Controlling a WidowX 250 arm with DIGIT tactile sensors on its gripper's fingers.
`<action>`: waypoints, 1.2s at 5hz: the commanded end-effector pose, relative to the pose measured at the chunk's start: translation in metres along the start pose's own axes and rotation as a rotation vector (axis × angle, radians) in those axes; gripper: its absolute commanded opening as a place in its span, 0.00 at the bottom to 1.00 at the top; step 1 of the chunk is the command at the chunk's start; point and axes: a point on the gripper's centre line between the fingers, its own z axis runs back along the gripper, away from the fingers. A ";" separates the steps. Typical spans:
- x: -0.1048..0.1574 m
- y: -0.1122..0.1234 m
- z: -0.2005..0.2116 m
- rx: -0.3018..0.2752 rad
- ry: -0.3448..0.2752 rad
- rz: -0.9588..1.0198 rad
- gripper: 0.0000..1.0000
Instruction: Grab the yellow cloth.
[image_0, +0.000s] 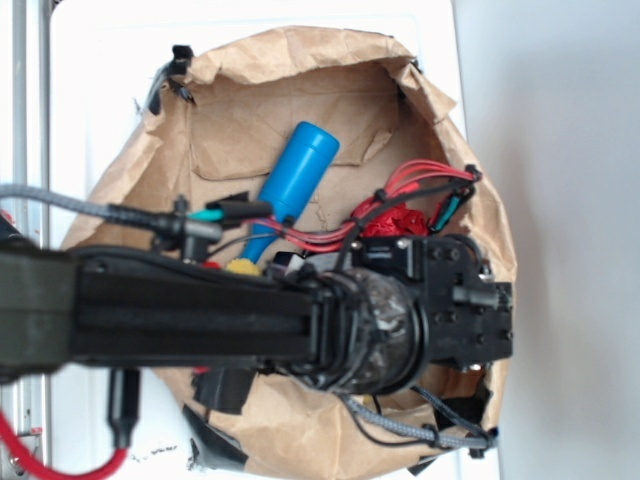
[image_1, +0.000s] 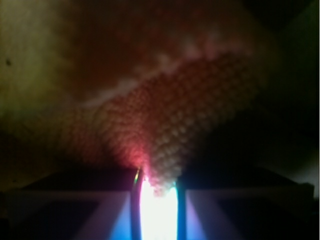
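The black robot gripper (image_1: 157, 200) is pressed right down into the brown paper-lined basket (image_0: 300, 70). In the wrist view its two fingers (image_1: 75, 210) stand close together with only a narrow, glaring bright slit between them, and a knobbly terry-weave fabric (image_1: 175, 130) fills the view just ahead and seems to run down into that slit. The light is so dim and reddish that I cannot tell the fabric's colour, nor be sure whether the jaws are pinching it or merely resting against it.

From the outside view, the black arm (image_0: 180, 310) lies across the basket and hides most of what sits under the wrist. A small patch of the bright yellow rumpled cloth (image_0: 243, 266) peeks out at the arm's upper edge, near the basket's middle. The crumpled red cloth ball (image_0: 395, 222) sits right of that patch, closer to the gripper housing, under a tangle of red wires (image_0: 420, 180). A blue plastic cylinder (image_0: 295, 175) leans above the yellow patch, toward the basket's far wall.

My worry is that the weave in the jaws may be the red ball, not the yellow cloth. To do this well, the grip wants checking against the yellow cloth's position, then the fingers closing firmly on a raised fold, clear of the wires, before any lift
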 end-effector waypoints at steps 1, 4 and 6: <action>-0.067 -0.033 0.122 0.061 -0.708 -0.034 0.00; -0.115 -0.061 0.141 0.136 -0.760 -0.080 0.00; -0.107 -0.065 0.168 0.192 -0.618 0.123 0.00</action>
